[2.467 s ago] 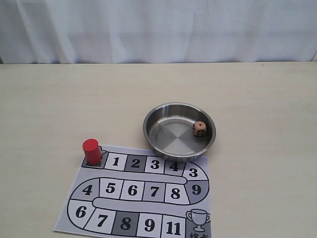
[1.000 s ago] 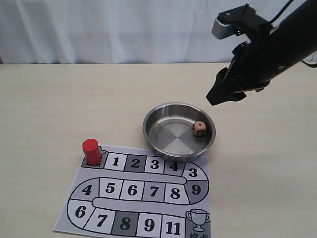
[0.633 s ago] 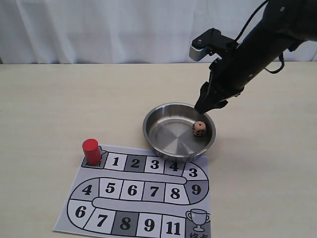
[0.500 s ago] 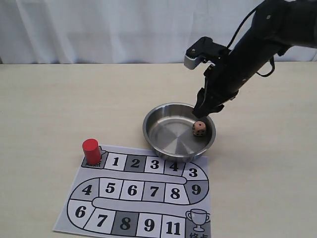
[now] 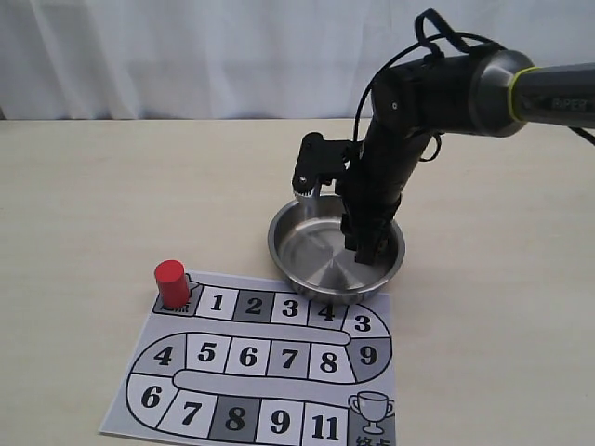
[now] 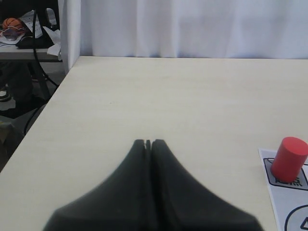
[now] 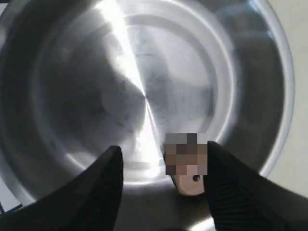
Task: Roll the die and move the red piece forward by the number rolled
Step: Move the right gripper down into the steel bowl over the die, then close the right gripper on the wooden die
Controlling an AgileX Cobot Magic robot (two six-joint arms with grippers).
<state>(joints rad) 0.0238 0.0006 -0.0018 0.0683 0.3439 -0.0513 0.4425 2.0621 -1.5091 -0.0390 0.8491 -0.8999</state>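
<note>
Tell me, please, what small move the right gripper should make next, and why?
Probably close on the die: the right gripper sits low in the bowl, open, with the die between its jaws, nearer one, not yet gripped.

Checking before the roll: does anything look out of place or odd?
Nothing is spilled or tipped. The red piece stands upright on the first square and the die lies in the bowl. Only the printing on the board looks odd: a second 3 follows the 4, and the last row skips 10.
</note>
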